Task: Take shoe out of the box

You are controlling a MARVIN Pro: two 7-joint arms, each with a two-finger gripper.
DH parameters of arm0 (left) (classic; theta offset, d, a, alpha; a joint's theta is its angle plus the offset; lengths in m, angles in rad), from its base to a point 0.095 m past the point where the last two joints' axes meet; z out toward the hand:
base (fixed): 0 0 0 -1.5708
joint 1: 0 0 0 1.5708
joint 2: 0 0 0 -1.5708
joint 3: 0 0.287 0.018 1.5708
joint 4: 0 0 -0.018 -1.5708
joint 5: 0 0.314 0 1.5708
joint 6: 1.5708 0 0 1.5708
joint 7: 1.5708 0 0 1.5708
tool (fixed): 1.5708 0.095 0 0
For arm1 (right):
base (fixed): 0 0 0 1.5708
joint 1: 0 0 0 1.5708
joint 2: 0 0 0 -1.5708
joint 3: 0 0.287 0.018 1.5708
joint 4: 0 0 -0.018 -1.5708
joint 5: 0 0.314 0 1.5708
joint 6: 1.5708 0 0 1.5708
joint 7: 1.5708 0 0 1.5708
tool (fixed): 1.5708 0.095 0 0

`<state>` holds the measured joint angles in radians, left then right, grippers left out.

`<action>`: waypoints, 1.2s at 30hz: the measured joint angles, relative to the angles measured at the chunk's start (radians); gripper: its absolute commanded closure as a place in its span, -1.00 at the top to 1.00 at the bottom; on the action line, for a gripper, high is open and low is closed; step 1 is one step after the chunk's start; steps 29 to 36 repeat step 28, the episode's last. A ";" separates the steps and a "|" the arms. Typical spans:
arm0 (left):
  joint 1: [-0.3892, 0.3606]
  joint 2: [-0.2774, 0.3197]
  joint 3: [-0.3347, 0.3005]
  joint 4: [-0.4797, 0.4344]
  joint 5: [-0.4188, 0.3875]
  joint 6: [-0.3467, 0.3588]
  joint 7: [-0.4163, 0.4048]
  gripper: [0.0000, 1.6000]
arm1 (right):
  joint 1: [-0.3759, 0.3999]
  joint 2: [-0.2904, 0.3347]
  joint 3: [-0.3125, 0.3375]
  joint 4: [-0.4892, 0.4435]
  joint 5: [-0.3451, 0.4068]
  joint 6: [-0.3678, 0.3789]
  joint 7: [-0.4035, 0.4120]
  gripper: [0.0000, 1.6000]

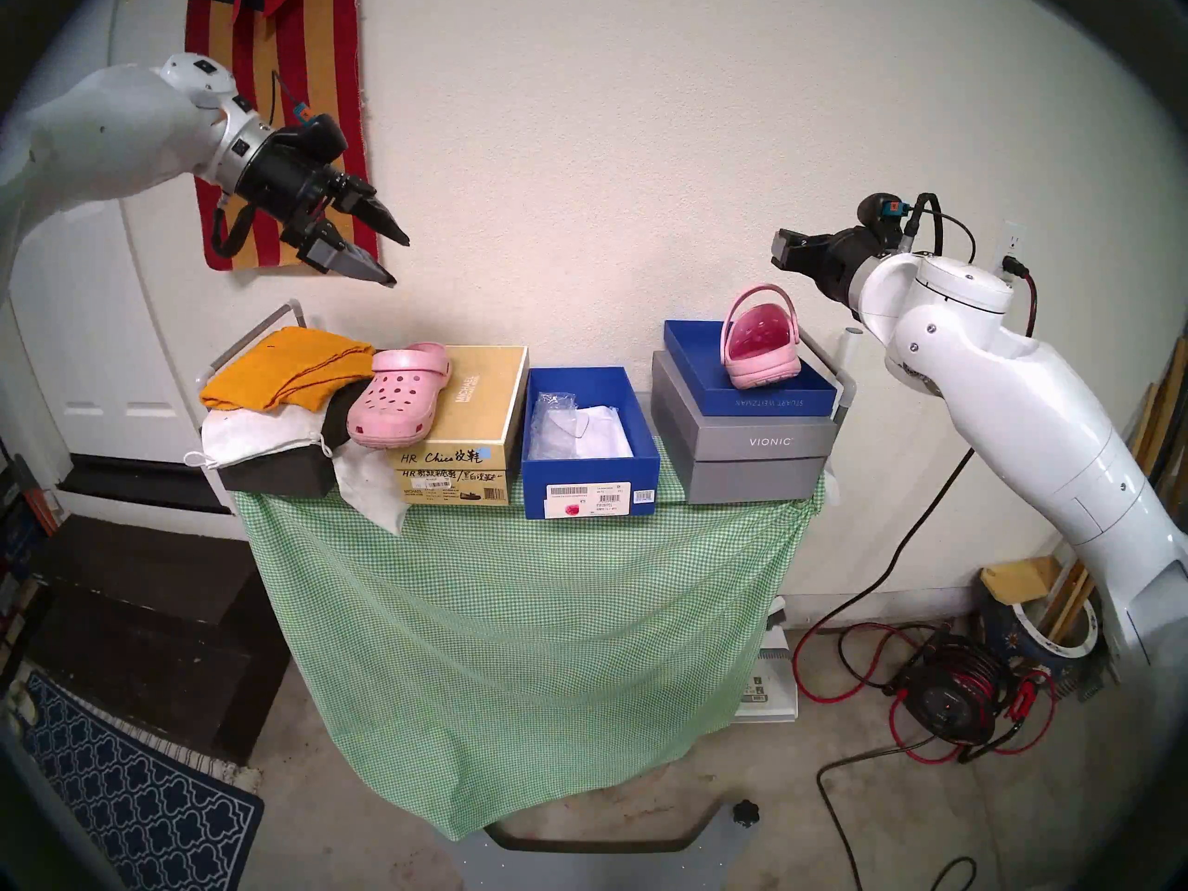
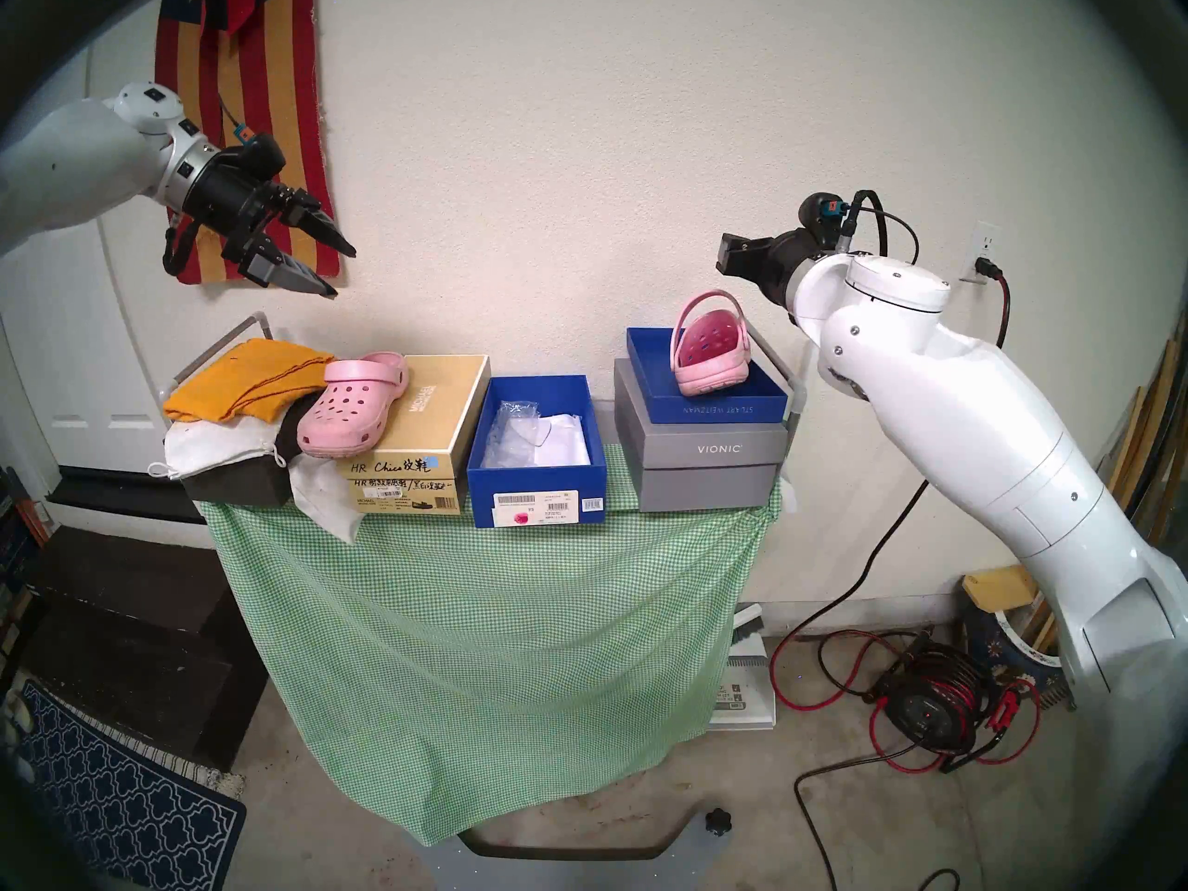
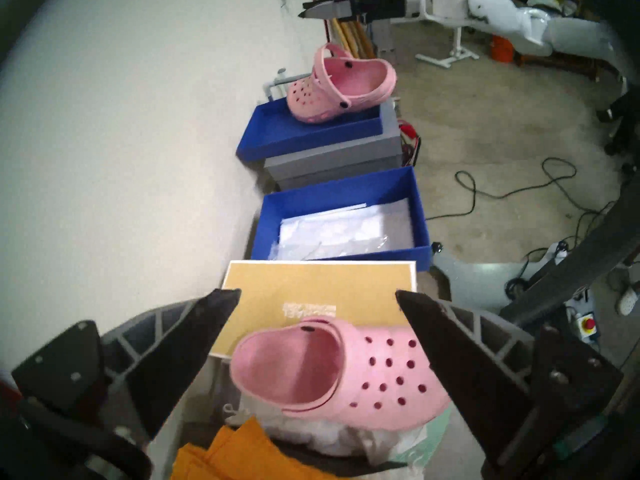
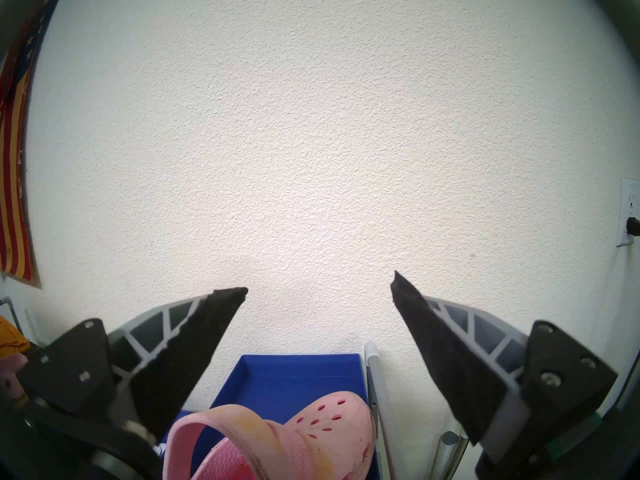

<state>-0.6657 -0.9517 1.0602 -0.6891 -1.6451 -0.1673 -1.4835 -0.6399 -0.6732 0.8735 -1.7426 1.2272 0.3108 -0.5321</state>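
So as far as I can tell the job's basically wrapped. The blue box (image 1: 588, 443) sits in the middle of the table, between the gold box (image 1: 479, 394) and the gray box (image 1: 739, 449), and all that's inside it is white tissue paper (image 1: 601, 439) and a crumpled clear plastic bag (image 1: 556, 420), no shoe that I can see. Both pink clogs are out. One clog (image 1: 398, 394) lies on its sole with its heel on the gold box's lid and its toe hanging off onto the pile of cloths (image 1: 283, 388) to the left. The other clog (image 1: 762, 340) stands in the shallow blue lid (image 1: 746, 382) that's parked on top of the gray box, tipped a bit with its strap up. My left claw (image 1: 393, 258) hangs up in the air above and left of the gold box, angled down toward the first clog, fingers spread wide with nothing between them. My right claw (image 4: 320, 288) is up over the second clog, pointing flat at the wall, also spread and empty. Nothing left to pull out, I'd say, unless something's buried under that tissue, which I can't rule out from here.
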 measured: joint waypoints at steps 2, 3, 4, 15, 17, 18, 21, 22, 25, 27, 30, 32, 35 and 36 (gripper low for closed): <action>-0.014 0.026 -0.007 -0.028 -0.021 -0.015 -0.001 1.00 | 0.000 0.000 0.000 0.000 0.000 0.000 0.000 1.00; -0.018 0.033 -0.009 -0.034 -0.027 -0.020 -0.001 1.00 | 0.000 0.000 0.000 0.000 0.000 0.000 0.000 1.00; -0.029 0.048 -0.013 -0.048 -0.041 -0.030 -0.001 1.00 | 0.000 0.000 0.000 0.000 0.000 0.000 0.000 1.00; -0.084 0.177 -0.023 -0.175 -0.200 -0.093 -0.001 1.00 | 0.000 -0.001 0.001 0.000 0.000 0.001 -0.001 1.00; -0.084 0.201 -0.017 -0.200 -0.244 -0.103 -0.001 1.00 | 0.000 -0.001 0.001 0.000 0.000 0.001 -0.001 1.00; -0.083 0.213 -0.013 -0.211 -0.266 -0.109 -0.001 1.00 | 0.000 -0.001 0.001 0.000 0.000 0.001 -0.001 1.00; -0.071 0.251 -0.007 -0.252 -0.327 -0.129 -0.001 1.00 | 0.000 -0.001 0.001 0.000 0.000 0.001 -0.001 1.00; -0.065 0.264 -0.006 -0.267 -0.347 -0.136 -0.001 1.00 | 0.000 -0.001 0.001 0.000 0.000 0.001 -0.001 1.00; -0.049 0.299 -0.007 -0.304 -0.398 -0.162 -0.001 1.00 | 0.000 -0.001 0.001 0.000 0.000 0.001 -0.001 1.00; -0.040 0.323 -0.013 -0.329 -0.419 -0.185 -0.001 1.00 | 0.000 -0.001 0.001 0.000 0.000 0.001 0.000 1.00; -0.035 0.341 -0.021 -0.349 -0.426 -0.210 0.009 1.00 | 0.000 -0.001 0.001 0.000 0.000 0.001 0.000 1.00; -0.035 0.341 -0.021 -0.349 -0.426 -0.210 0.009 1.00 | 0.000 -0.001 0.001 0.000 0.000 0.001 0.000 1.00; -0.035 0.341 -0.021 -0.349 -0.426 -0.210 0.009 1.00 | 0.000 -0.001 0.001 0.000 0.000 0.001 0.000 1.00; -0.035 0.341 -0.021 -0.349 -0.426 -0.210 0.009 1.00 | 0.000 -0.001 0.001 0.000 0.000 0.001 0.000 1.00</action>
